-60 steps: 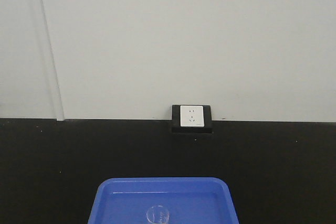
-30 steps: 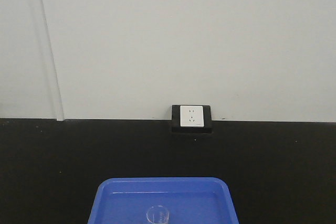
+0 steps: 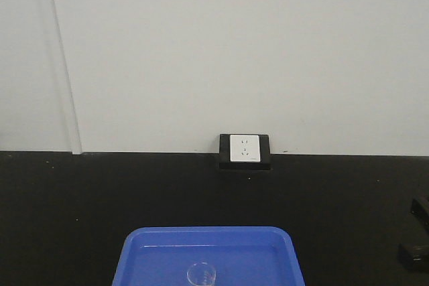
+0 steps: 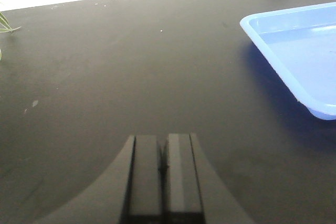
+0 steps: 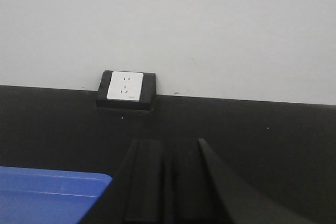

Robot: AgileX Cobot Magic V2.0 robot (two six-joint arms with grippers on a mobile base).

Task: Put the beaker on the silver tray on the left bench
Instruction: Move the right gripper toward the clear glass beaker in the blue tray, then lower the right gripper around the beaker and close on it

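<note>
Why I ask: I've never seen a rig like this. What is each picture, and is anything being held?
It is a two-armed robot on wheels, facing a black bench. The front view looks out from the robot's body. In it a blue tray holds a small clear beaker, and a wall socket sits behind. The dark part at the right edge is probably one of the arms. The other two pictures come from cameras on the wrists, each looking along its pincer. The left pincer hangs over bare bench beside the tray. The right pincer points toward the socket. The left one is shut and the right one partly open, and both hold nothing. No silver tray shows in any view.
</note>
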